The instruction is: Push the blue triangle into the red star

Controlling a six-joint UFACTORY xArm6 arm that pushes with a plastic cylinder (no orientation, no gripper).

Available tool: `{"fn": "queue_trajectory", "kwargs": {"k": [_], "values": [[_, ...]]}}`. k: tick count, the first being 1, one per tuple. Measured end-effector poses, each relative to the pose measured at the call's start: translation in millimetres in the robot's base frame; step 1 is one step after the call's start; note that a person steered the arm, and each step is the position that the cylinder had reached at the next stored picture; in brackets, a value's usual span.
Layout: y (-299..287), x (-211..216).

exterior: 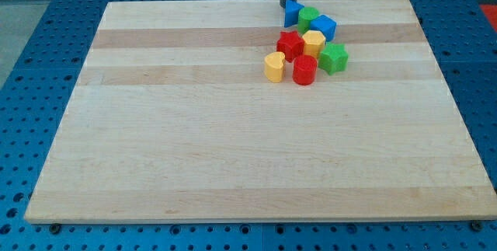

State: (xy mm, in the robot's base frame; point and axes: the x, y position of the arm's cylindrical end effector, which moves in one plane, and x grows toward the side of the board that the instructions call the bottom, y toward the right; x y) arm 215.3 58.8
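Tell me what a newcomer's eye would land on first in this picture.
First, the tight cluster of coloured blocks near the view's top, right of centre, on the pale wooden board: the red star, a yellow block, a blue cube and a green block among them. Next, my tip, right at the top edge of the blue triangle, which sits at the cluster's top.
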Motion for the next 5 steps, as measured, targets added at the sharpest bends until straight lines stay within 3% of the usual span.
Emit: {"fn": "queue_trajectory", "kwargs": {"k": [3,5], "values": [[0,54],[23,43]]}}
